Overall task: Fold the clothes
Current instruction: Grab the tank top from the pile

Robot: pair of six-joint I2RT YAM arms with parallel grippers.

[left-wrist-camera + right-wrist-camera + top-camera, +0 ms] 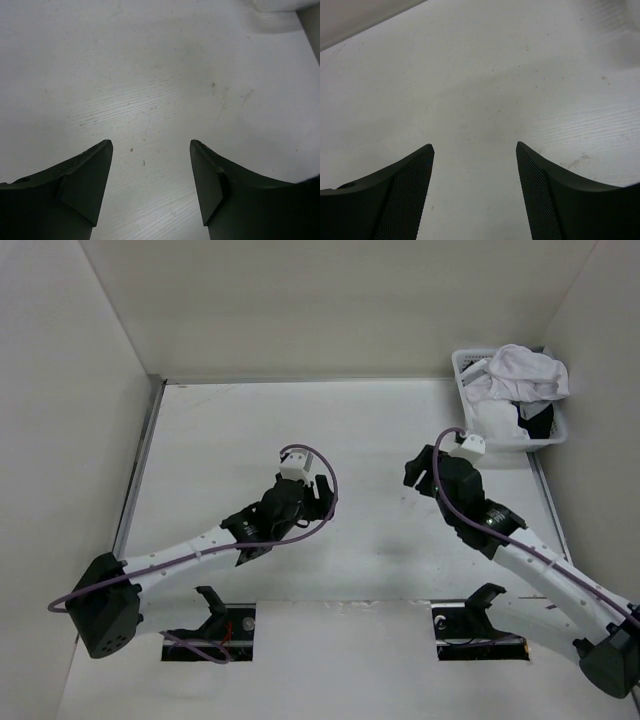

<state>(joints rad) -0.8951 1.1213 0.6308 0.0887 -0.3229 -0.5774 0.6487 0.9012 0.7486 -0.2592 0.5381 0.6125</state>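
The clothes, a plain white garment, lie crumpled on top of a white lattice basket at the table's far right corner. My left gripper hovers over the middle of the table, far from the basket. In the left wrist view it stands open, with only bare tabletop between its fingers. My right gripper is right of centre, below and left of the basket. The right wrist view shows it open too, with nothing between its mesh-faced pads.
A dark garment shows lower in the basket, under the white one. White walls close the table on the left, back and right. A metal rail runs along the left edge. Two cut-outs sit by the arm bases.
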